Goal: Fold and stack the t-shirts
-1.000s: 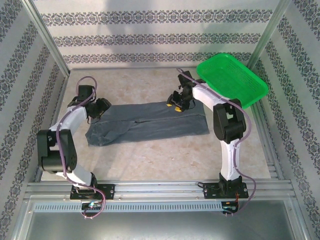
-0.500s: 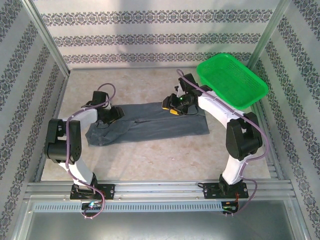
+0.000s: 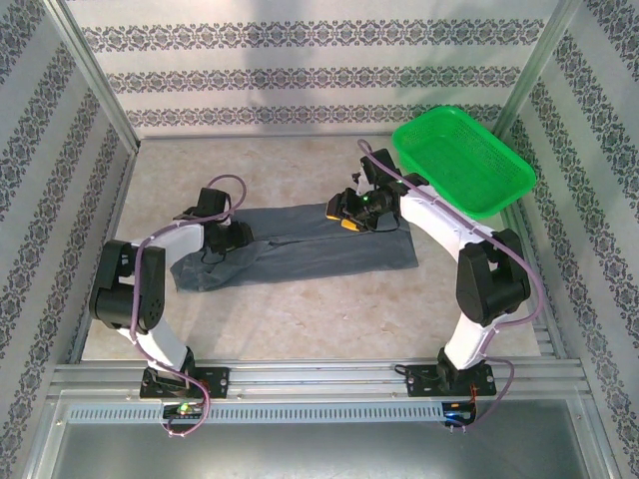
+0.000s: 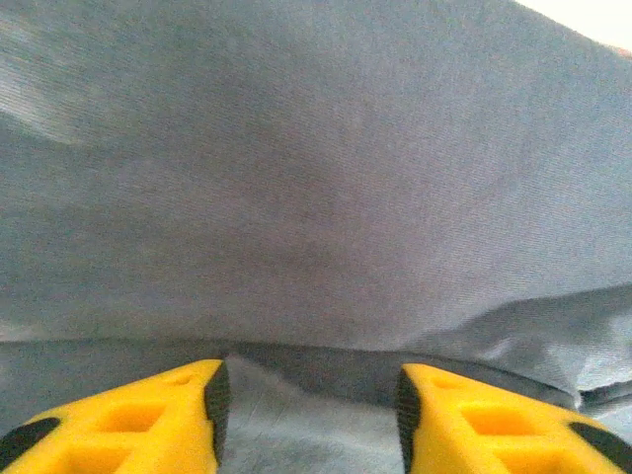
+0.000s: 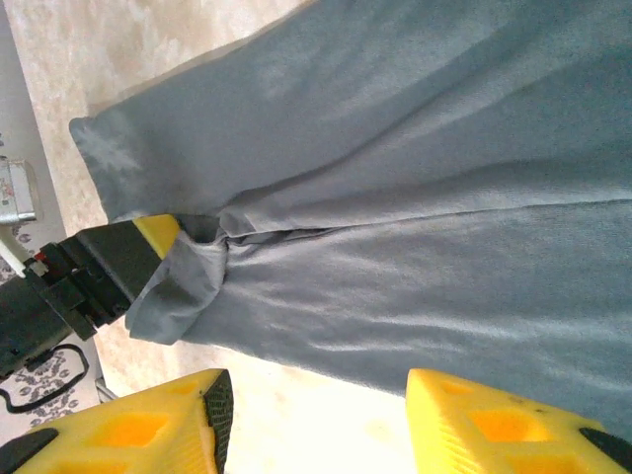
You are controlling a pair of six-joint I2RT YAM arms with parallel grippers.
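— Is there any lettering, label, brand or number to read here?
— No. Nothing legible stands on any surface in the three views.

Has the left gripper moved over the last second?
Yes. The left gripper shifted right and toward the near edge, away from the left wall, farther over the shirt.

Bare tabletop (image 3: 300, 319) is lying open across the lower centre of the top view, between the two arms, and again along the upper left. The green basket (image 3: 461, 160) is blocking the upper right corner, just beside the right arm (image 3: 439, 225). The t-shirt (image 3: 300, 249) is covering the middle strip. The left arm (image 3: 130, 289) is occupying the lower left. Patterned walls (image 3: 40, 150) are closing in the left, right and back.
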